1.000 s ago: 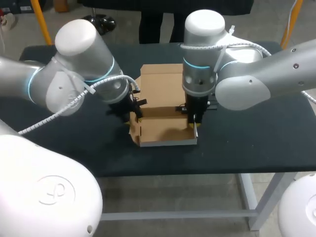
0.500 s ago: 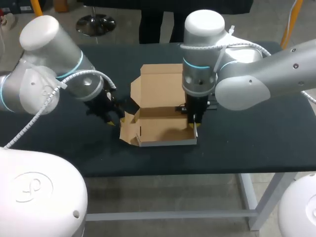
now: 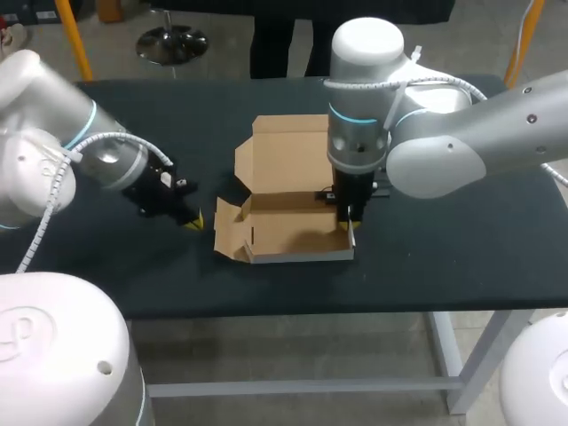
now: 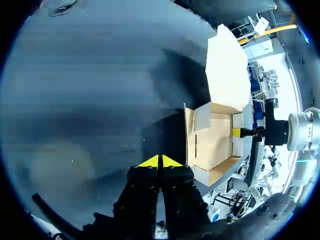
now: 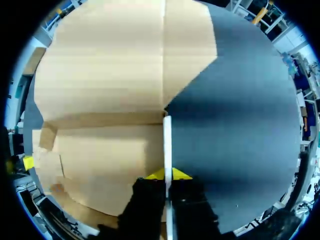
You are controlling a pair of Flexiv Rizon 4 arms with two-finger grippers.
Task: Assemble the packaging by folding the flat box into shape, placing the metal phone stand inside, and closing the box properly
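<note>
Half-folded box (image 3: 297, 234) (lid (image 3: 286, 160) open)

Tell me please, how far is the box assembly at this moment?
Done: the box has a tray shape. In hand: the right gripper pinches its right wall; the left gripper, shut and empty, hangs apart from it. Left: raise the splayed left flap, put in the stand, unseen here, close the lid.

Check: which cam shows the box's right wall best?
Right wrist view: the right wall runs edge-on between the right tool's yellow tips, both touching it. Head view shows the whole box, but the tool covers part of that wall. Left wrist view shows it far off, small.
</note>
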